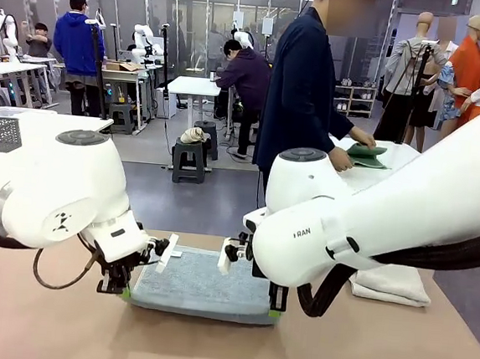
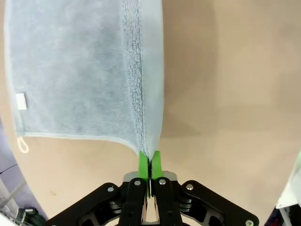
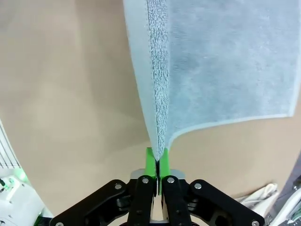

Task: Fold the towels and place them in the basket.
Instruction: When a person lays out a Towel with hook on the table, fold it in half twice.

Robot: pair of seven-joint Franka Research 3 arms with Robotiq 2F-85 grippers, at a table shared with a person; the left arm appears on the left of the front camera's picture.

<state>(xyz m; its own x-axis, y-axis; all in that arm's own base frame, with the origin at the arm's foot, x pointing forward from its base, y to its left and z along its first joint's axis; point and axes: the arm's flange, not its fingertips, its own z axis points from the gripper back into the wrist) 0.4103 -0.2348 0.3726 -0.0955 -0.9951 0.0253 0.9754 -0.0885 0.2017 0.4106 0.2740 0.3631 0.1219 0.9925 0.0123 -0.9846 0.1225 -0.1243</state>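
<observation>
Front view: the pale blue rectangular terry towel point(image 1: 201, 287) lies on the tan table point(image 1: 376, 351), near corners pinched tight by the left gripper point(image 1: 121, 288) and right gripper point(image 1: 275, 309). I'd lift both together with the edge taut, so the fold lands square.
</observation>
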